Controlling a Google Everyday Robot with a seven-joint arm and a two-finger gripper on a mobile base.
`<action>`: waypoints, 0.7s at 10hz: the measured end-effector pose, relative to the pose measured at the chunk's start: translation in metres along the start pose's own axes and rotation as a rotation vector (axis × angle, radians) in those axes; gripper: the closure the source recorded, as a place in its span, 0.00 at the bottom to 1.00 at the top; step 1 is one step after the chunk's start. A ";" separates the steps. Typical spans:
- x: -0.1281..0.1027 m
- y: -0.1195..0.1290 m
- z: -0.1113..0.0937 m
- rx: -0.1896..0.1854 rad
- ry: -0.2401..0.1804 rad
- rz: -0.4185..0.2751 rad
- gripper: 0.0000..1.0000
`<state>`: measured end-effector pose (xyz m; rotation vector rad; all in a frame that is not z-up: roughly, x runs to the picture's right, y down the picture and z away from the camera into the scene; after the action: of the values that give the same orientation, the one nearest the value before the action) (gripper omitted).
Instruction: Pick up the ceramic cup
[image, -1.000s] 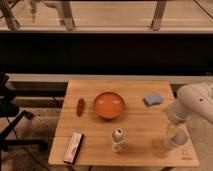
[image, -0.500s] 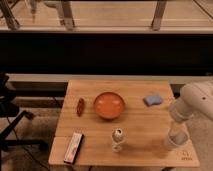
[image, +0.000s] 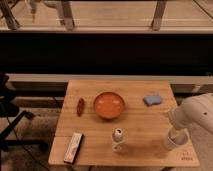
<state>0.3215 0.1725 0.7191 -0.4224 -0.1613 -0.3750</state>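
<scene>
While the small cream-white ceramic cup (image: 175, 143) sits on the wooden worktop (image: 135, 150), the claw (image: 175, 132) hovers at its rim; whether it is clamped, I cannot tell; the lift looks not yet done.

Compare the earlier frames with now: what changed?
The arm dipped slightly, bringing the end effector down at the cup near the table's front right corner; the cup is not lifted. Bowl and sponge stayed put.
</scene>
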 end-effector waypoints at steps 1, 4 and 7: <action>0.000 0.000 0.001 0.005 0.008 -0.025 0.20; 0.004 0.002 0.008 0.001 0.044 -0.052 0.20; 0.017 0.011 0.021 -0.019 0.070 -0.033 0.20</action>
<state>0.3399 0.1851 0.7377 -0.4255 -0.0965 -0.4233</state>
